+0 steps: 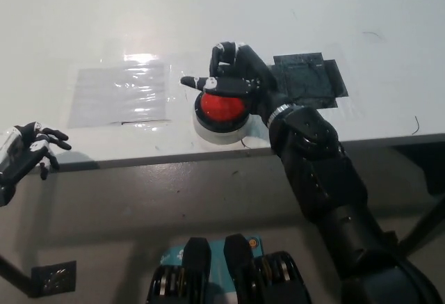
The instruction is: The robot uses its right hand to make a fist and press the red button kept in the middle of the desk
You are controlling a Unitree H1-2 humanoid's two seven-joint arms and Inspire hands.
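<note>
Red and domed, the push button [221, 108] sits in a pale round base near the front edge of the white desk [83, 26], roughly in the middle of its width. The black right hand [233, 78] is over the far part of the button, its fingers curled in toward the palm in a loose fist with one digit sticking out toward picture left; it covers the button's rear edge, and whether it actually touches the dome cannot be told from this angle. The black right arm runs from the hand down to the lower right of the picture, crossing the desk edge. Left of the button, a clear glossy plastic sheet [122, 94] lies flat on the desk, and right of the button, behind the arm, is a dark square patch [309, 78]. The white left hand [24, 152] is at the left, at the desk's front edge and just above the height of its top, fingers spread apart and holding nothing.
</note>
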